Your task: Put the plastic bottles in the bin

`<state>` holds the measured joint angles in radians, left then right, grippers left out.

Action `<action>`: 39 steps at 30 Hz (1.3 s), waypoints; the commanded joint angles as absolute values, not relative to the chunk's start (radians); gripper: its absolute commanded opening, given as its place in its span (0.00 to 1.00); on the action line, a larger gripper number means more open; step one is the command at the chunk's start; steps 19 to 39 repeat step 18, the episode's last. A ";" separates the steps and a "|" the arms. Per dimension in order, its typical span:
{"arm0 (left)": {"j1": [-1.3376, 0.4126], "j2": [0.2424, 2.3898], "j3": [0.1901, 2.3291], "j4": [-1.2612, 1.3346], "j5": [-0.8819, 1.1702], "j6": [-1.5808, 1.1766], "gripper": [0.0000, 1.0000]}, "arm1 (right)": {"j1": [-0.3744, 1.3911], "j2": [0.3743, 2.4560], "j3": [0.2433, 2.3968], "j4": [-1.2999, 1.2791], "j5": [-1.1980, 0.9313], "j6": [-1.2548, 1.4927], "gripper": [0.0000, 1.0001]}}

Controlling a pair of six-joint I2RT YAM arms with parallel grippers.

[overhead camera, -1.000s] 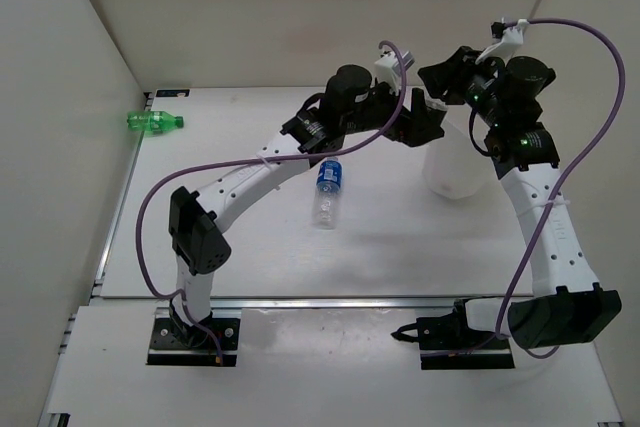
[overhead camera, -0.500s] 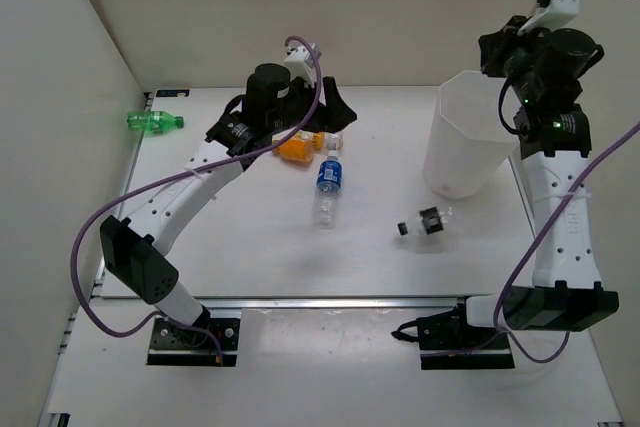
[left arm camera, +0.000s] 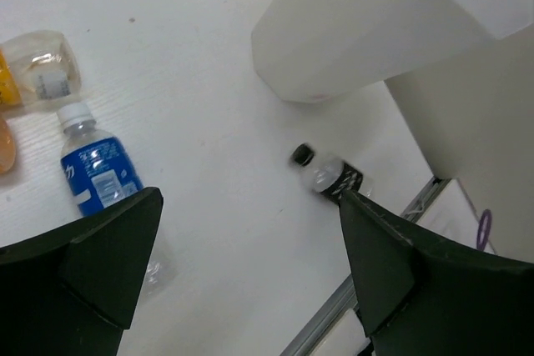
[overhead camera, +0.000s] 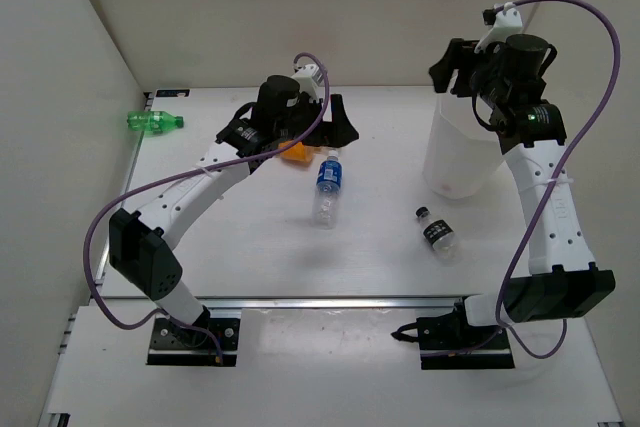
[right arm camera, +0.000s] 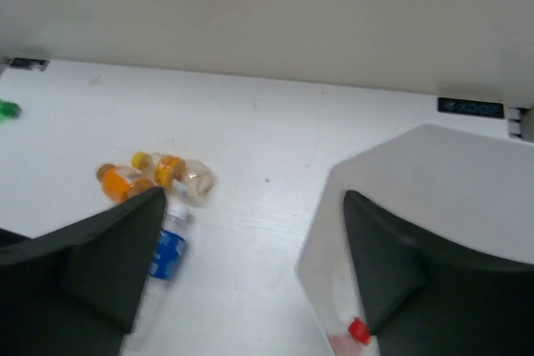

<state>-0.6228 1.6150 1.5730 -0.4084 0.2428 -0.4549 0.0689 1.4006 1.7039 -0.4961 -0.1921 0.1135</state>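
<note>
Black-labelled bottle [overhead camera: 437,232] lies on open table [overhead camera: 250,257] between bin [overhead camera: 450,152] and front edge.

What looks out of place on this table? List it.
The green bottle lies alone at the far-left edge of the table, well apart from the others. The black-labelled bottle and blue-labelled bottle lie on their sides outside the bin. Nothing looks spilled or broken.

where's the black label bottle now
Top view: the black-label bottle lies right of centre, just near-side of the bin, right of the blue-label bottle.
</note>
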 commanded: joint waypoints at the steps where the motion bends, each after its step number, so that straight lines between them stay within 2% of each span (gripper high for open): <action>1: -0.617 1.546 1.505 -0.416 0.189 -0.466 0.98 | 0.104 1.329 1.651 -0.540 -0.146 0.082 0.95; 2: -0.618 1.520 1.499 -0.432 0.170 -0.466 0.99 | 0.144 1.297 1.607 -0.537 -0.129 0.072 0.99; 5: -0.600 1.441 1.430 -0.474 0.063 -0.485 0.99 | 0.231 1.252 1.563 -0.606 -0.052 0.051 0.99; 10: -0.525 1.218 1.188 -0.521 -0.098 -0.531 0.99 | 0.279 1.181 1.514 -0.733 0.026 0.098 0.99; 15: -0.390 0.889 0.971 -0.632 -0.267 -0.545 0.99 | 0.238 1.000 1.278 -0.709 -0.049 0.150 0.99; 18: -0.408 0.592 0.738 -0.513 -0.374 -0.473 0.98 | 0.232 0.925 1.218 -0.729 -0.060 0.144 0.99; 39: -0.408 0.592 0.738 -0.513 -0.374 -0.473 0.98 | 0.232 0.925 1.218 -0.729 -0.060 0.144 0.99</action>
